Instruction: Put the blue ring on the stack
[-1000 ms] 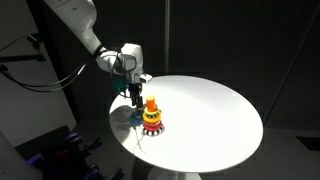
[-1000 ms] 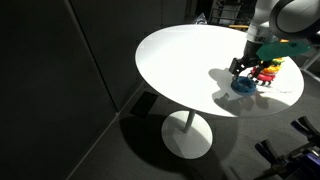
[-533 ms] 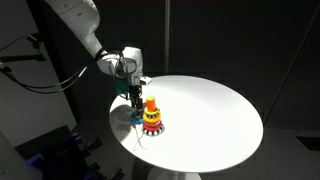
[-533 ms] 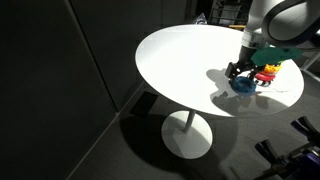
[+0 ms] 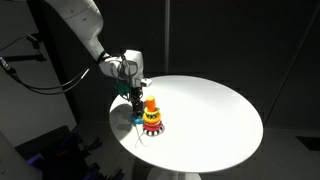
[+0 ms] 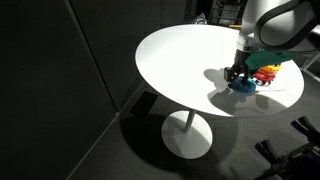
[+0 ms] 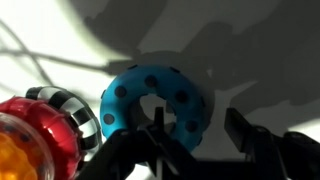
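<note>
The blue ring (image 7: 155, 98) lies flat on the white round table (image 5: 210, 110), next to the stack (image 5: 151, 117). It is cyan with dark dots. The stack has an orange-yellow peg and a red gear-edged ring at its base; its red and striped edge shows at the left of the wrist view (image 7: 40, 125). My gripper (image 7: 200, 135) is open and low over the ring. One finger stands in the ring's hole and the other outside its rim. In both exterior views the gripper (image 5: 135, 101) (image 6: 238, 74) hangs just beside the stack (image 6: 264, 73), over the ring (image 6: 243, 85).
The table edge lies close to the ring and stack on the arm's side (image 5: 120, 130). The surroundings are dark. Cables and dark equipment (image 5: 50, 150) stand beside the table.
The gripper has come down a little onto the blue ring. The ring and the stack have not moved.
</note>
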`<state>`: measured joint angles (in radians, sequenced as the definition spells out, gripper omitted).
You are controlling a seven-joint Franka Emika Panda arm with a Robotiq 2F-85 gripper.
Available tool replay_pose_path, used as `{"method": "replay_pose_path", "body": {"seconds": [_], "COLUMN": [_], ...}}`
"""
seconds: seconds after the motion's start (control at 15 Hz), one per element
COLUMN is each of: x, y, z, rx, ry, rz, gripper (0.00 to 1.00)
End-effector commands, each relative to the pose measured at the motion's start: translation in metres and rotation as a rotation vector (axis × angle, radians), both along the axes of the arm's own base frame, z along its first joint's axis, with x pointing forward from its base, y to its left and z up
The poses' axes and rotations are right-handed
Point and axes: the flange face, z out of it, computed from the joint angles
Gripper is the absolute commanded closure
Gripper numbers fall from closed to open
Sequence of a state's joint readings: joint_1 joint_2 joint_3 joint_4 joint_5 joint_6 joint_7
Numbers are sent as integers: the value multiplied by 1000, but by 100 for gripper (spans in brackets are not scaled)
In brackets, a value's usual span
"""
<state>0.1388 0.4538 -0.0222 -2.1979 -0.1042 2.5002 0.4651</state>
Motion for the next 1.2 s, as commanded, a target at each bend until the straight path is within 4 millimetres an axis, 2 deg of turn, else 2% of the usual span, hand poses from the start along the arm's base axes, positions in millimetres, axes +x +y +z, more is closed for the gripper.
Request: {"method": "replay_pose_path", "body": {"seconds": [0.0, 0.2, 0.27, 1.13], "x": [9, 10, 10, 19], "y": [-1, -2, -2, -2], "z": [3, 12, 17, 87], "rx": [-3, -6, -8, -54], "ry": [-13, -20, -22, -21], "rz": [12, 9, 8, 26], "gripper": [66, 88, 90, 89]}}
